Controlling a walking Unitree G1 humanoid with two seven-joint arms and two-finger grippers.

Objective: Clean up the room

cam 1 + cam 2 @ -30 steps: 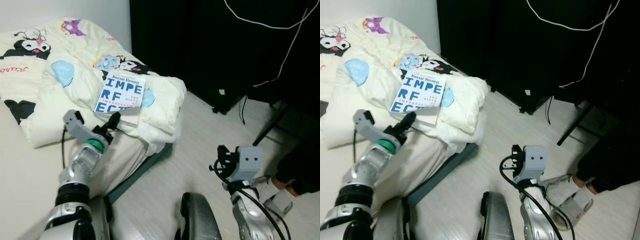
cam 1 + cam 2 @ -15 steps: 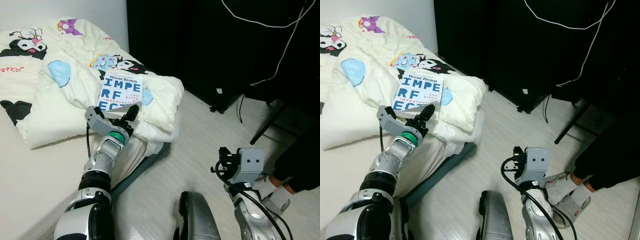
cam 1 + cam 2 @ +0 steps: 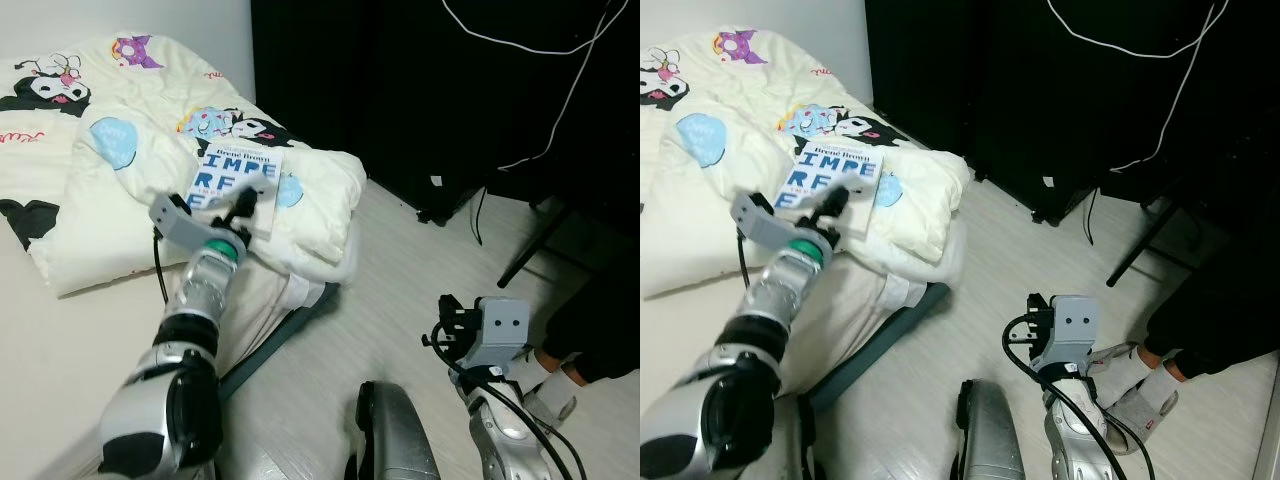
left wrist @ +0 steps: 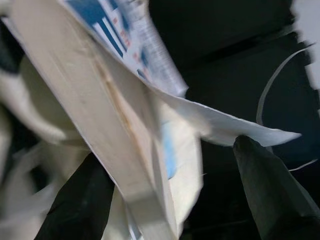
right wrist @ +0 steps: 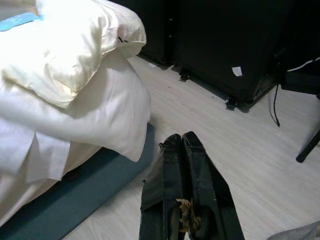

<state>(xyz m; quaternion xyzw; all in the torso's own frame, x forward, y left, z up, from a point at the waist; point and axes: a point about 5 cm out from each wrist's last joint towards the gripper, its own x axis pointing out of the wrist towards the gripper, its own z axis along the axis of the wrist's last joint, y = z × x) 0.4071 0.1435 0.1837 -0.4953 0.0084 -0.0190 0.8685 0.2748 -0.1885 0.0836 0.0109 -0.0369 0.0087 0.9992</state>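
Looking down from the head camera, here's the rundown, nearest stuff first:

right gripper (image 5: 187, 150): hanging low at about 4 o'clock in the head view, over the pale wood floor (image 3: 400, 290). Fingers are pressed flat together, nothing between them. Pretty much idle.

person: a foot in a white sock (image 3: 1135, 385) sits on the floor at roughly 4 o'clock, just beside the right arm's grey wrist box (image 3: 497, 325).

left gripper (image 3: 238, 206): stretched out toward 11 o'clock onto the bed, right at the near edge of the book. In the wrist view the two black fingers (image 4: 80, 200) are spread wide, with the book's page block and a curled-up cover between them. Can't tell if either finger actually touches it yet.

book (image 3: 238, 178): white cover with big blue letters, lying face up on the cream comforter (image 3: 120, 190), close to the bed's corner at around 11 o'clock.

comforter: cream, cartoon prints all over, bunched up in a thick fold that hangs over the bed edge.

bed: a teal base (image 5: 65, 210) shows under the white sheet.

background: black cabinet (image 3: 400, 90) from 12 to 2 o'clock, with a white cable (image 3: 560, 50) draped across its front.
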